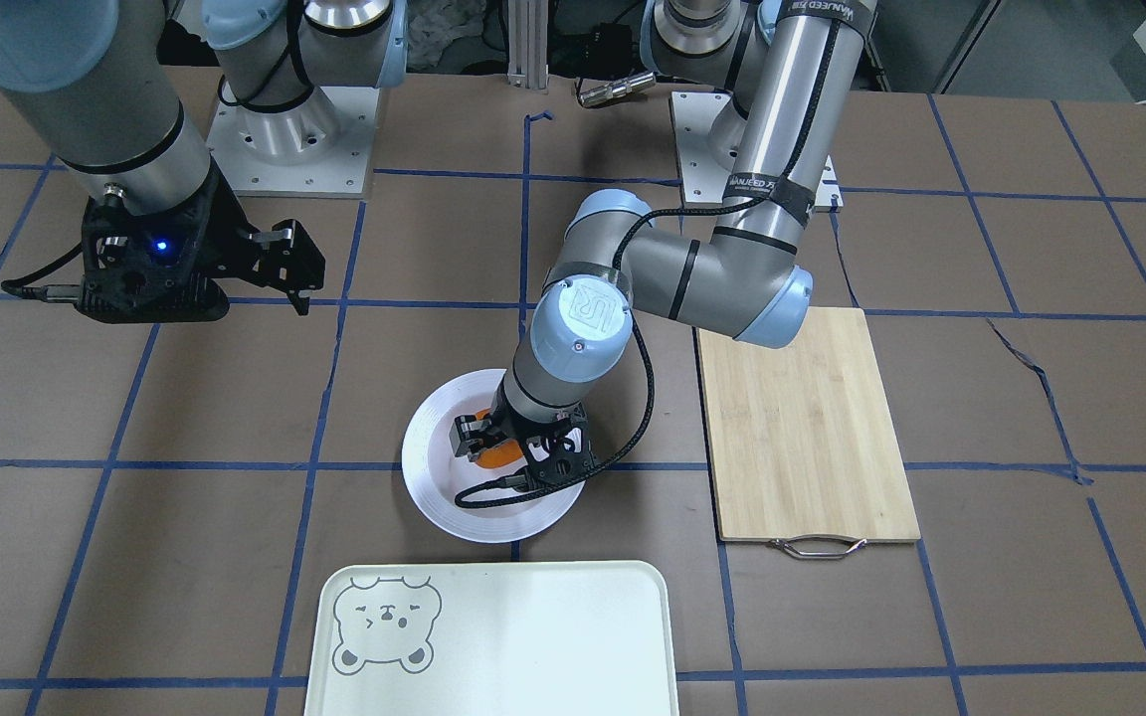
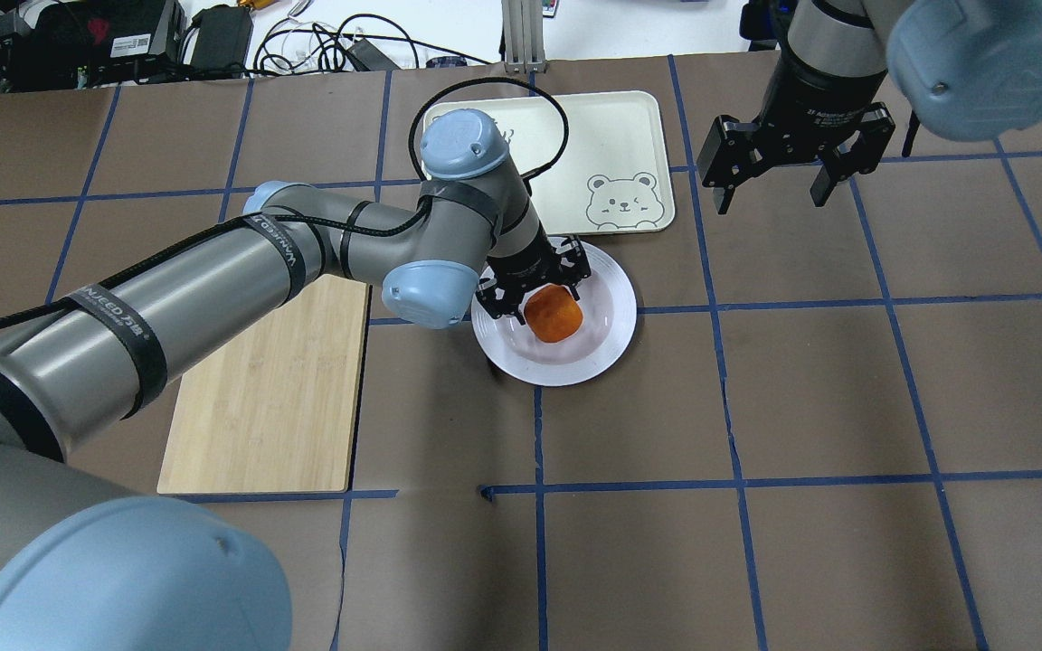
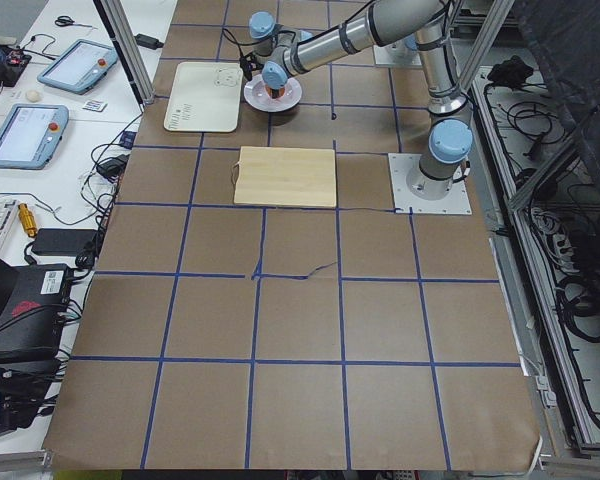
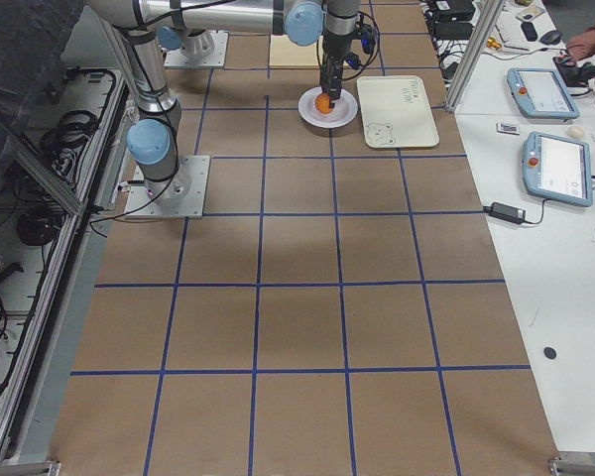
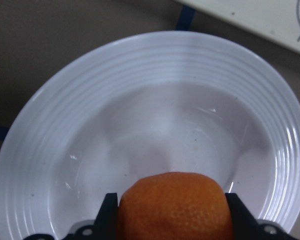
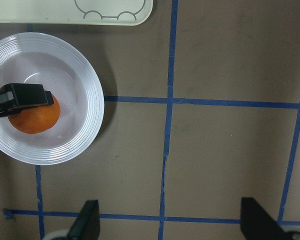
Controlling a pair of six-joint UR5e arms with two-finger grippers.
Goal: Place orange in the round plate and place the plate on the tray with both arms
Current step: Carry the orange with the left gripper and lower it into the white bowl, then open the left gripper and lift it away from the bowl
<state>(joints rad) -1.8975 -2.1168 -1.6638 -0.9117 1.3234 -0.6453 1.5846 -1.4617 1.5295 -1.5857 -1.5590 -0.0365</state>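
My left gripper [image 2: 535, 291] is opening around the orange [image 2: 553, 314], one black finger at each side of the fruit [image 5: 172, 207]. It is releasing the orange low inside the sunken centre of the white round plate [image 2: 611, 336]; I cannot tell whether the fruit touches the plate. The plate stands on the table just beside the pale tray [image 2: 575, 136] with the bear drawing. Off to the plate's right, my right gripper [image 2: 771, 201] hangs above the table, open, with nothing between its fingers [image 6: 90, 222].
A bamboo cutting board [image 2: 268, 389] with a metal handle lies on the plate's left, under my left forearm. Blue tape lines cross the brown table cover. Cables and devices sit beyond the far edge behind the tray.
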